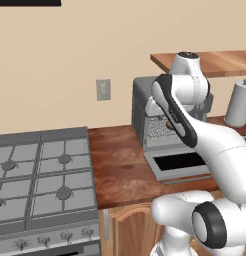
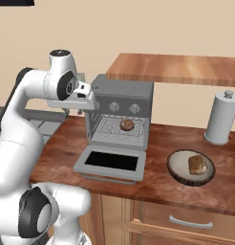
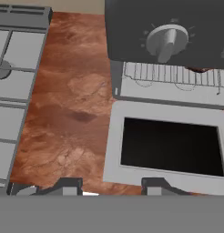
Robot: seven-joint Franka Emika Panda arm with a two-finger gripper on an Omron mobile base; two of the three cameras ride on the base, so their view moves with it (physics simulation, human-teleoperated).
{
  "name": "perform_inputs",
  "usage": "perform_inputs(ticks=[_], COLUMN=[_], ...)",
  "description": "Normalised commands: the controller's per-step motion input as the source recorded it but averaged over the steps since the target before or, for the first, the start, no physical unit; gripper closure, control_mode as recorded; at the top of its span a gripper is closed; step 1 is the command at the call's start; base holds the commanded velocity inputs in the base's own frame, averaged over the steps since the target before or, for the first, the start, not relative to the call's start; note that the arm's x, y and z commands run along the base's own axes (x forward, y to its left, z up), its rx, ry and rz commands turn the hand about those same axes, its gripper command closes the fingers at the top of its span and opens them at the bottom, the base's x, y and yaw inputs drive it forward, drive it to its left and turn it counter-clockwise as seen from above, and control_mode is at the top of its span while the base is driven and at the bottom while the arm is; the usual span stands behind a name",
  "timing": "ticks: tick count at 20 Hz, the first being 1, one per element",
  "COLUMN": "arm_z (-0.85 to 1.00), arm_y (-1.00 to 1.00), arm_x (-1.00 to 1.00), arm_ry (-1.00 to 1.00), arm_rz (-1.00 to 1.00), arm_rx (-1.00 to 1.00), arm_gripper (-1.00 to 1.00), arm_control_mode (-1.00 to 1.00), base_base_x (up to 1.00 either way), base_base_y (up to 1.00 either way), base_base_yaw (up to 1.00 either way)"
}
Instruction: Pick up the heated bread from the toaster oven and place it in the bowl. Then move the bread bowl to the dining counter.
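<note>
Oven (image 2: 120, 107) door dropped open on the worktop (image 2: 157, 182). Bread (image 2: 126, 125) sitting on the rack inside. Bowl (image 2: 173, 171) to the right, near the canister (image 2: 222, 118), another brown piece in it. Tool (image 3: 111, 184) hovering above the door, fingers apart, empty. No readable writing anywhere.

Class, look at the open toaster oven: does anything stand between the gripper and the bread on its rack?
Nothing visible blocks it. The toaster oven has its door dropped flat, and the heated bread lies bare on the wire rack. The gripper hangs beside the oven's upper left front corner, so it would likely need to come round in front of the opening.
</note>
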Motion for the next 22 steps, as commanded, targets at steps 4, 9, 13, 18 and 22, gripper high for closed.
perform_inputs(ticks=[4,9,13,18,22], arm_z=[-0.06,-0.15,-0.19,-0.24,-0.34], arm_y=[-0.08,-0.40,-0.60,-0.57,-0.39], arm_x=[-0.12,-0.41,-0.41,-0.12,0.00], arm_ry=[0.00,-0.06,-0.15,-0.26,-0.13], arm_rz=[0.00,-0.03,0.00,0.00,0.00], arm_rx=[0.00,0.04,0.02,0.03,0.03], arm_gripper=[-1.00,-1.00,-1.00,-1.00,-1.00], arm_control_mode=[-1.00,-1.00,-1.00,-1.00,-1.00], base_base_x=[0.00,0.00,0.00,0.00,0.00], base_base_y=[0.00,0.00,0.00,0.00,0.00], base_base_yaw=[0.00,0.00,0.00,0.00,0.00])
